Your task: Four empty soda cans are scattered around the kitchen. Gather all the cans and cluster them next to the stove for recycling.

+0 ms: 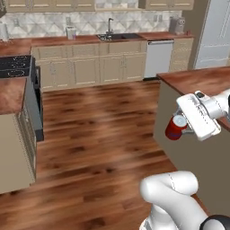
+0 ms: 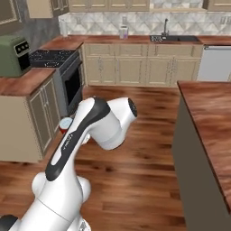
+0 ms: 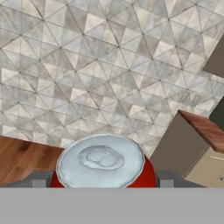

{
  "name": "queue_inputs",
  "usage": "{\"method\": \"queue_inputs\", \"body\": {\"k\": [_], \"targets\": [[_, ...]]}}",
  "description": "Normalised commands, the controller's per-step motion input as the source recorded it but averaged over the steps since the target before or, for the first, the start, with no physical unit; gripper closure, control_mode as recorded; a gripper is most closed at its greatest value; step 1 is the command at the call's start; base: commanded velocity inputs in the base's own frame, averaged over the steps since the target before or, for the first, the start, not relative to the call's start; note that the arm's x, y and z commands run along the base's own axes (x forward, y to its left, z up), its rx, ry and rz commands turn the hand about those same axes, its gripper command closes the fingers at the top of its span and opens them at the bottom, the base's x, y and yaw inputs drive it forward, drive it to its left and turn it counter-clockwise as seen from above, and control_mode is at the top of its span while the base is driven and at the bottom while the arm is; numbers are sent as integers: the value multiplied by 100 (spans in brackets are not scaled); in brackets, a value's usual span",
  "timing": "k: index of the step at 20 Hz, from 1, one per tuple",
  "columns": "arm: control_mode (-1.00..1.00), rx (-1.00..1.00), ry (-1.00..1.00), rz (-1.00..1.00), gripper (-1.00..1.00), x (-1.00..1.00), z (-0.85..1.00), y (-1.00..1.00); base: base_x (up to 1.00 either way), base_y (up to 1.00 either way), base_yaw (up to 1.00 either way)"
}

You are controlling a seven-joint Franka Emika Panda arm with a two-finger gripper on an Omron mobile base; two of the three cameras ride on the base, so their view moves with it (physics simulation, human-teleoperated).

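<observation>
While the red soda can (image 1: 175, 127) hangs in mid-air above the wood-plank floor (image 1: 99, 148), it sits between the fingers of the gripper (image 1: 180, 129), whose jaws pinch its sides; in the hand view its silver top (image 3: 101, 160) faces the camera with a dark finger (image 3: 165, 179) on either side. From the right base camera a little of the can (image 2: 65, 124) peeks out behind the white arm (image 2: 90, 131). Just behind the can in the left base view stands the plain side of an island with a reddish-brown wooden top (image 1: 202, 81). Across the floor to the left is the stove (image 1: 16, 66), a black cooktop with white ring burners over a steel oven (image 2: 71, 85), well apart from the can. Brown counter (image 1: 10, 94) flanks the stove, and a green appliance (image 2: 13, 55) stands on the counter beside it in the right base view. Along the far wall run beige cabinets (image 1: 85, 69), a sink with a tall faucet (image 1: 110, 27), a white dishwasher (image 1: 158, 58) and a pale patterned tile backsplash (image 1: 90, 22). A small pale container (image 1: 70, 33) stands on that far counter, left of the sink.
</observation>
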Motion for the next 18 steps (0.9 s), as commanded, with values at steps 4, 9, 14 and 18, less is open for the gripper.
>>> {"method": "queue_inputs", "body": {"k": [4, 9, 14, 18], "targets": [[100, 0, 0, 0, 100, 0, 0, 0, 94, 21, -1], [100, 0, 0, 0, 100, 0, 0, 0, 100, 21, 0], [100, 0, 0, 0, 100, 0, 0, 0, 100, 21, 0], [100, 0, 0, 0, 100, 0, 0, 0, 100, 19, 0]]}}
